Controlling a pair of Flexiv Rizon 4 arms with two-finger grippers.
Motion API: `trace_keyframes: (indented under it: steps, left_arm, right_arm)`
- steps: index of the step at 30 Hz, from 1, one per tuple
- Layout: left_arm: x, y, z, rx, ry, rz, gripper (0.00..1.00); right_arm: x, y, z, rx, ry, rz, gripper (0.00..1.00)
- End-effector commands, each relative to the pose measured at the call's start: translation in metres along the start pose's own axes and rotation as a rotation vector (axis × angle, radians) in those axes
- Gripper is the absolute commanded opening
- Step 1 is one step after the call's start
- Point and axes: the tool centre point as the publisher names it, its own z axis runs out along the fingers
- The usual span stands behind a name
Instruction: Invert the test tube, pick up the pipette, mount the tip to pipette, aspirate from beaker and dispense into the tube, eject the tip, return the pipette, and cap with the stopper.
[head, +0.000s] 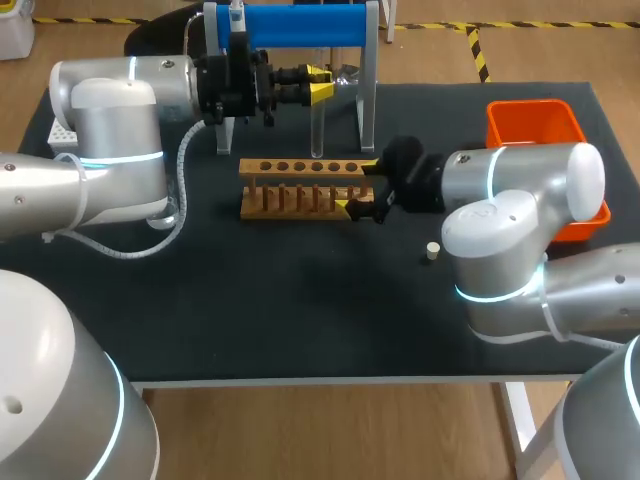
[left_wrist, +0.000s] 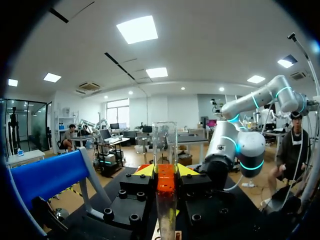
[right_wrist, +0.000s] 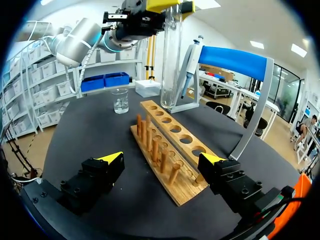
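One test tube (head: 316, 128) hangs upright in the left gripper (head: 322, 88), whose jaws are clenched on it from two sides. In the left wrist view the clear tube (left_wrist: 165, 145) rises from between the yellow tips of that gripper (left_wrist: 165, 172). It is held over the far side of the dark surface (head: 300, 300), just above the one wooden rack (head: 305, 186). The right wrist view shows the tube's (right_wrist: 171, 55) lower end close over the rack's (right_wrist: 167, 145) far end, though I cannot tell if they touch. The rack has six holes in its top bar and a row of pegs below, and it lies mid-surface, nearer the far edge. The right gripper (head: 358, 186) has its jaws released, spread either side of the rack's right end and grasping nothing; from its own wrist the gripper (right_wrist: 162, 160) straddles the rack's near end. One small pale stopper (head: 432, 251) sits alone toward the right edge. One beaker (right_wrist: 120, 100) stands beyond the rack. One pipette (right_wrist: 192, 60) hangs on the single blue stand (head: 300, 25) at the far edge, and one orange bin (head: 535, 122) occupies the far right corner.
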Motion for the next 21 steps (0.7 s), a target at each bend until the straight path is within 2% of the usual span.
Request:
trace_keyframes:
  steps: [1,21]
  left_arm:
    - [-0.008,0.005,0.004,0.012,0.007,-0.003,0.0]
    - [-0.02,0.025,0.004,0.018,0.034,-0.041,0.0]
  right_arm:
    - [0.0,0.0,0.0,0.001,0.001,0.001,1.0]
    - [0.0,0.0,0.0,0.001,0.001,0.001,1.0]
